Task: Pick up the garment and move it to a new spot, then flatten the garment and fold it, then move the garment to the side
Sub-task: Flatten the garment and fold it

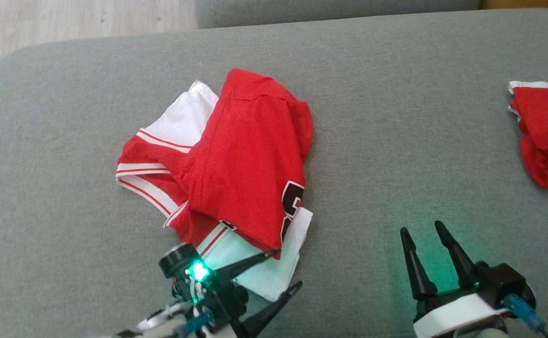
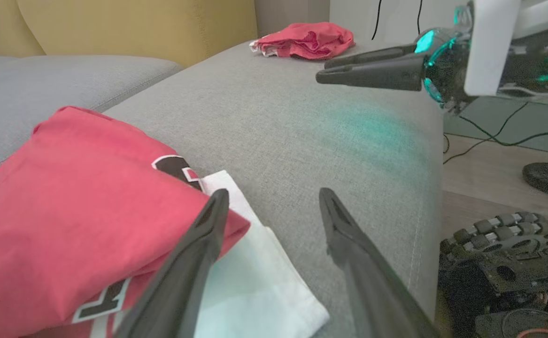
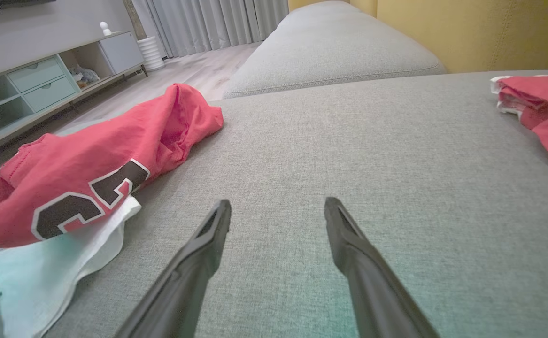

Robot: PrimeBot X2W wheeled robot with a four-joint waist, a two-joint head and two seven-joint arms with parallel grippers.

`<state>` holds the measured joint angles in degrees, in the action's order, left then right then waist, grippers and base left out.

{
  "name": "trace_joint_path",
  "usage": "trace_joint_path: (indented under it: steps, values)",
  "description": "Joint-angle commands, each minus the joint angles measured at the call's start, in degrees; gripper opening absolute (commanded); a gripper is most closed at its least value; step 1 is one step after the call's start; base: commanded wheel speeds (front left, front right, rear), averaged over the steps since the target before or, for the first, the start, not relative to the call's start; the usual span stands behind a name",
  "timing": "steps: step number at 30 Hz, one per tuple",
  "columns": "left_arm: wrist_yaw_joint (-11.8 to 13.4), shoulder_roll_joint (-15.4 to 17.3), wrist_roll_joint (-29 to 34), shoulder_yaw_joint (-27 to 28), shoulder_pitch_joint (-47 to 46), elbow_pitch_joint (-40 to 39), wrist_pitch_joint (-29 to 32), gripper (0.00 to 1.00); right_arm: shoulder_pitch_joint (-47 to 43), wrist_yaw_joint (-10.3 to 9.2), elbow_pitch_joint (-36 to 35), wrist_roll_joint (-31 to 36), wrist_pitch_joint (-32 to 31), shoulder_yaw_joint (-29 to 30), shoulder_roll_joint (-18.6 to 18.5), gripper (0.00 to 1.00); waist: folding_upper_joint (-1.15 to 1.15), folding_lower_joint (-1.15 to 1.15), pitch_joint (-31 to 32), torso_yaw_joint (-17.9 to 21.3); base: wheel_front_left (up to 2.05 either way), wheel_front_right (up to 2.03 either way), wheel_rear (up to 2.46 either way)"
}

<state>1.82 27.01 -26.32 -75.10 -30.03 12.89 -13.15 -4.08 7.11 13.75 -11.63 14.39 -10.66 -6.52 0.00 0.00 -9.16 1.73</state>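
Where the crumpled red-and-white mesh jersey (image 1: 248, 159) lies on the grey fabric sofa cushion (image 1: 372, 117), left claw (image 1: 287, 268) gapes at its hem. Also spread: right claw (image 1: 421, 227), over bare cushion.

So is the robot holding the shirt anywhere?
No, nothing is held. Left end effector open at the corner of the shirt; right end effector open.

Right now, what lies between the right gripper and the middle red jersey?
Only bare grey cushion lies between the right gripper and the jersey, seen in the head view and right wrist view.
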Motion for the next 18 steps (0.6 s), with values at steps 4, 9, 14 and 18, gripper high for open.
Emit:
trace_joint_path:
  steps: [4,9,14,18]
  values:
    - [-0.6,-0.7,3.6,1.8,0.8,1.1,-0.4,1.0,1.6,0.37,-1.8,0.0,0.6,-0.9,-1.4,1.0,0.0,0.0,-0.2,-0.8,0.0,0.0,0.0]
    - [-3.8,-3.1,7.5,1.8,1.6,4.7,0.8,1.0,2.1,0.37,-1.9,-0.1,0.6,-1.4,-1.6,1.0,0.0,0.0,-0.8,-0.9,0.0,0.0,0.0]
    - [-7.1,-5.8,10.1,1.8,2.5,11.2,2.8,1.0,2.8,0.37,-1.8,-0.3,0.6,-2.2,-1.8,1.0,0.0,0.0,-1.8,0.0,0.0,0.0,0.0]
    - [-7.6,-7.2,9.2,1.9,2.7,16.7,4.2,1.0,3.0,0.37,-1.9,-0.4,0.6,-1.8,-2.1,1.0,0.0,0.0,-1.9,0.9,0.0,0.0,0.0]
